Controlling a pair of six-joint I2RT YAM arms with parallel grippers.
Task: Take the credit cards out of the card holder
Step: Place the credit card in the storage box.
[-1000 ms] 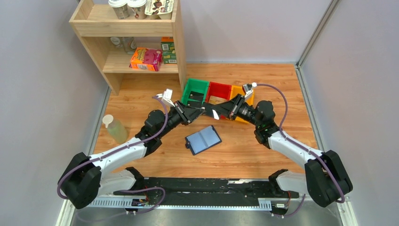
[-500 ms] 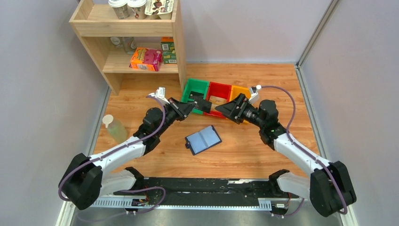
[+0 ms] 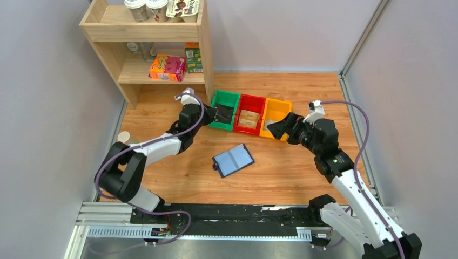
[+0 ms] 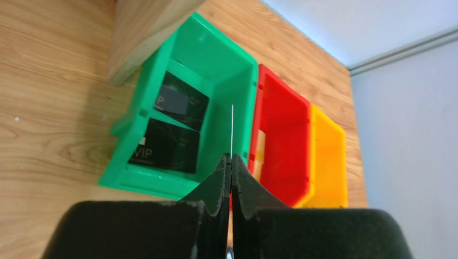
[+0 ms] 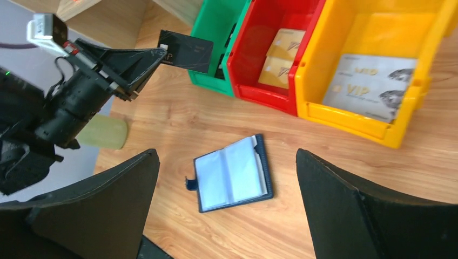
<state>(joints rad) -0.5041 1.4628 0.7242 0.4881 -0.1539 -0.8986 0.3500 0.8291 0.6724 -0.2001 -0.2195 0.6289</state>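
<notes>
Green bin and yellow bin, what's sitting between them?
The red bin, packed side by side between the green bin and the yellow bin, with tan-gold cards lying in it. The right wrist view shows it most clearly.

Green bin (image 5: 211,24), red bin (image 5: 264,97), yellow bin (image 5: 345,121), wooden shelf (image 3: 205,48)

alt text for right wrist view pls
The left gripper holds a black card by the green bin. The open card holder lies on the table; tan cards sit in the red bin, silver cards in the yellow bin.
</notes>
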